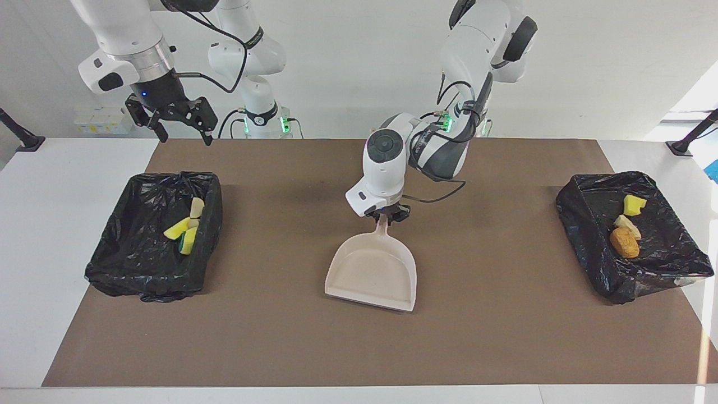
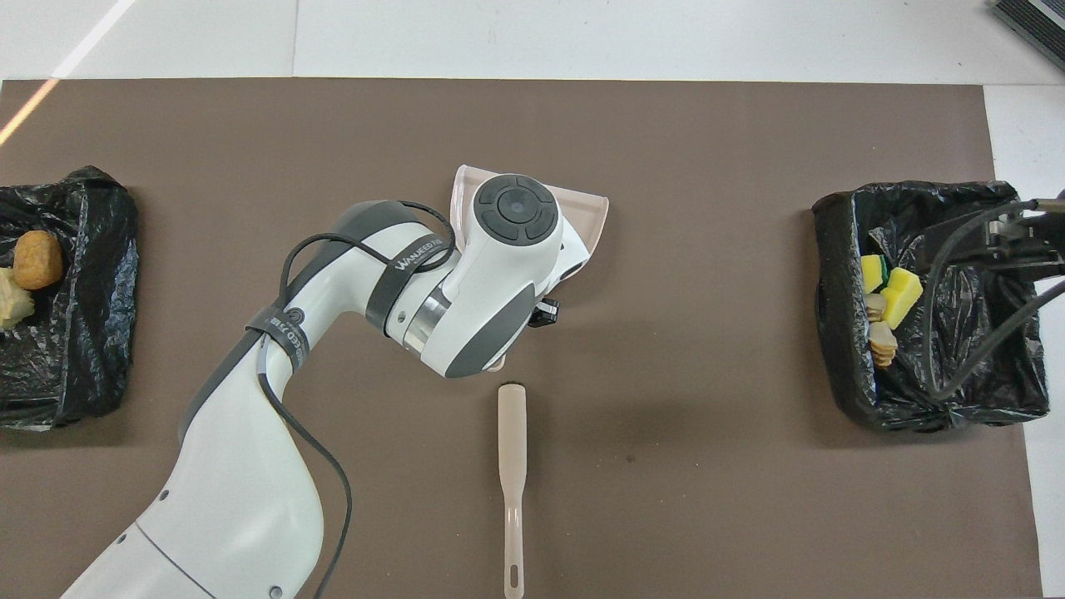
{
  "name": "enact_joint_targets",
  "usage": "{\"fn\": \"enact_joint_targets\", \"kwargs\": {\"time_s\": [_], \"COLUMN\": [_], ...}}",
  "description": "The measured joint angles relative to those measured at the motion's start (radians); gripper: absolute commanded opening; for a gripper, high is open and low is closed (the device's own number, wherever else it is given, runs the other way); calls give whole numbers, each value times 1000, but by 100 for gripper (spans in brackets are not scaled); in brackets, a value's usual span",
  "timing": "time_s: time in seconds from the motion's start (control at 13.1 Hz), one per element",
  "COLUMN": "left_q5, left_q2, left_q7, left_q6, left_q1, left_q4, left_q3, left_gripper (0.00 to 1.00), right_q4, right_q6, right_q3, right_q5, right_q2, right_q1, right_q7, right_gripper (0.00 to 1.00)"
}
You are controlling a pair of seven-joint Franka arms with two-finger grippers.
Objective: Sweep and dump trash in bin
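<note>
Left gripper (image 1: 386, 216): down at the middle of the mat, jaws closed narrowly on the handle of the dustpan (image 1: 373, 273); in the overhead view the arm's wrist hides most of the pan.
Dustpan: still held, its handle raised off the brown mat (image 1: 280, 336), mouth pointing away from the robots, tray empty.
Right gripper (image 1: 178, 120): raised above the edge of the table nearest the robots, close to the bin at its own end, jaws wide, holding nothing; this arm waits.
Trash: no scraps show on the mat. Yellow and pale pieces (image 1: 187, 227) lie in the black-lined bin at the right arm's end (image 1: 129, 247); a yellow chunk, a pale piece and a golden-brown lump (image 1: 624, 242) lie in the bin at the left arm's end (image 1: 667, 247).
Brush (image 2: 512, 466): lies on the mat nearer to the robots than the dustpan, apart from it, untouched.
Step in hand (judgement): dumping looks done; the pan is being set down or about to be released.
How to do it well: let the pan sit fully flat before opening; open the jaws wide enough to free the handle; lift straight up so the handle is not dragged or tipped.
Risk: a slanted retreat may skid the pan toward the brush.
</note>
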Motion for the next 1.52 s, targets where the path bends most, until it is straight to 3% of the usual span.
{"fn": "enact_joint_targets", "kwargs": {"time_s": [0.08, 0.15, 0.46, 0.84, 1.52], "left_q5": [2, 2, 2, 3, -1], "left_q2": [-4, -17, -98, -109, -221], "left_q7": [-12, -16, -72, -80, 310], "left_q6": [-1, -7, -50, -58, -112], "left_q1": [0, 4, 34, 133, 437], "left_q4": [15, 26, 25, 24, 24], "left_q3": [2, 8, 29, 38, 41], "left_gripper": [66, 100, 100, 100, 100], "right_q4": [0, 0, -22, -53, -75], "right_q6": [0, 0, 0, 0, 0], "right_q3": [0, 0, 0, 1, 1], "right_q5": [-1, -2, -2, -2, -2], "right_q2": [0, 0, -9, -31, -46], "right_q1": [0, 0, 3, 4, 4], "right_q7": [0, 0, 0, 0, 0], "right_gripper": [100, 100, 100, 100, 100]}}
